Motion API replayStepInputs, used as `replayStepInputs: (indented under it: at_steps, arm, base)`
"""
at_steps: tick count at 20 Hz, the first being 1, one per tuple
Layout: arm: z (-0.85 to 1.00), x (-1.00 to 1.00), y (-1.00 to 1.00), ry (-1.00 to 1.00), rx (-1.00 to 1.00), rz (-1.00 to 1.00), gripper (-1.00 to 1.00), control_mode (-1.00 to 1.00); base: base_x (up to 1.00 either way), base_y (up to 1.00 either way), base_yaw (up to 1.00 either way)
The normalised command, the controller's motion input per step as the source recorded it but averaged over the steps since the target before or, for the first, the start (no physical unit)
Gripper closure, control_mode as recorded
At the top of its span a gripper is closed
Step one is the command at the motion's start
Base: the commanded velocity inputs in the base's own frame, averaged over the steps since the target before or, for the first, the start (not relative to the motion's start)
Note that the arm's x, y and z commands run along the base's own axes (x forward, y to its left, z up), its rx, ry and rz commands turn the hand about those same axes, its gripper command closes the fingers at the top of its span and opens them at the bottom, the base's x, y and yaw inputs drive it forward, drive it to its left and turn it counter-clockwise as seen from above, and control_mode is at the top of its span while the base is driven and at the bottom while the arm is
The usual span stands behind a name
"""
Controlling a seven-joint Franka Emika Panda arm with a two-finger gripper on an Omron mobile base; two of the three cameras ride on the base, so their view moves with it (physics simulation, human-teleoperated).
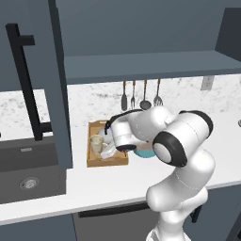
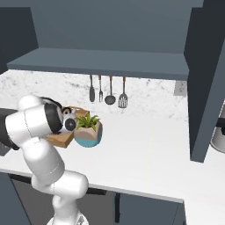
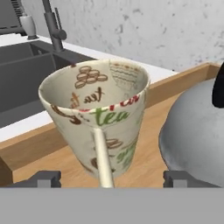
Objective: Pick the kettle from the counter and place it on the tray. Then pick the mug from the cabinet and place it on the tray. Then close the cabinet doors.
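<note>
Mug (image 3: 98,120), cream with printed tea words, stands upright on the wooden tray (image 1: 95,160), just beside the silver kettle (image 3: 197,135). Gripper (image 3: 105,177) fingers sit spread wide on either side of its handle; whether they touch it is unclear.

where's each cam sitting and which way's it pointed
Left base view: behind the arm on its left, looking forward and down at the counter, tray and open cabinet; the white arm rises lower right.
Right base view: behind on the right, same counter; the arm rises lower left, beside a plant pot.
Hand view: on the hand, looking along the pincer at the mug and kettle.
Shared: both base views show the tray and hanging utensils.
</note>
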Motion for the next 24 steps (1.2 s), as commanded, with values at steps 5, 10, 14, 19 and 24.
replayStepInputs:
  at_steps: [5,10,14,19,24]
  arm:
    - [0.0,-0.11,0.0,-0.06,0.0,-0.01,-1.0,-1.0]
    - [0.2,-0.13,0.0,-0.05,0.0,0.0,-1.0,-1.0]
    - [0.43,-0.22,-0.02,0.0,0.0,0.0,-1.0,-1.0]
    - [0.83,-0.35,-0.17,0.01,0.0,-0.02,-1.0,-1.0]
    - [1.0,-0.22,-0.27,0.17,0.0,-0.05,-1.0,-1.0]
  base:
    - [0.0,0.0,0.0]
    - [0.0,0.0,0.0]
    - [0.0,0.0,0.0]
    - [0.0,0.0,0.0]
    - [0.0,0.0,0.0]
